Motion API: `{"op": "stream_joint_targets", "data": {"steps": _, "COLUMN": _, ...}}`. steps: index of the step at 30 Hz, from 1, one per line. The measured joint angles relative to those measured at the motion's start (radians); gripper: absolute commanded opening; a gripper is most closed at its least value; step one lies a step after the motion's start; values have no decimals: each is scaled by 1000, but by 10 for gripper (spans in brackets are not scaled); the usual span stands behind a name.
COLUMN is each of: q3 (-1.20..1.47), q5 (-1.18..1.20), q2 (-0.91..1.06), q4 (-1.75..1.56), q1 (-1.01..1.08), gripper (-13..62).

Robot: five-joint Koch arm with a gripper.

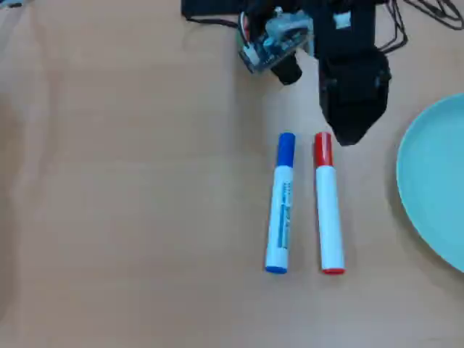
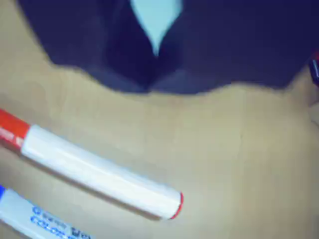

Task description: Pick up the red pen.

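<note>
The red pen point(image 1: 328, 206) lies flat on the wooden worktop point(image 1: 130, 203), cap toward the arm, just beside a parallel blue pen point(image 1: 280, 206) — separate enough to grasp alone. The black claw point(image 1: 353, 123) hovers near its cap, seemingly closed and empty.

red pen point(image 1: 328, 210) white w/ red cap, blue-capped marker point(image 1: 280, 206) (blue print), teal plate point(image 1: 435, 196)

- The light wooden table point(image 1: 130, 203) is carrying everything.
- The red pen point(image 1: 328, 204) is lying flat on it, just beside the parallel blue-capped marker point(image 1: 280, 204).
- A pale turquoise plate point(image 1: 435, 181) is sitting at the overhead view's right edge.
</note>
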Motion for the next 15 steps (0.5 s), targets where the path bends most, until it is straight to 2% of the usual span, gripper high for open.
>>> {"op": "stream_joint_targets", "data": {"steps": 5, "q3": 26, "q5": 3, "q2": -2, "q4": 2, "q1": -103, "gripper": -78}}
{"op": "stream_joint_targets", "data": {"steps": 15, "q3": 44, "q5": 17, "q2": -3, "q4": 2, "q1": -104, "gripper": -79}}
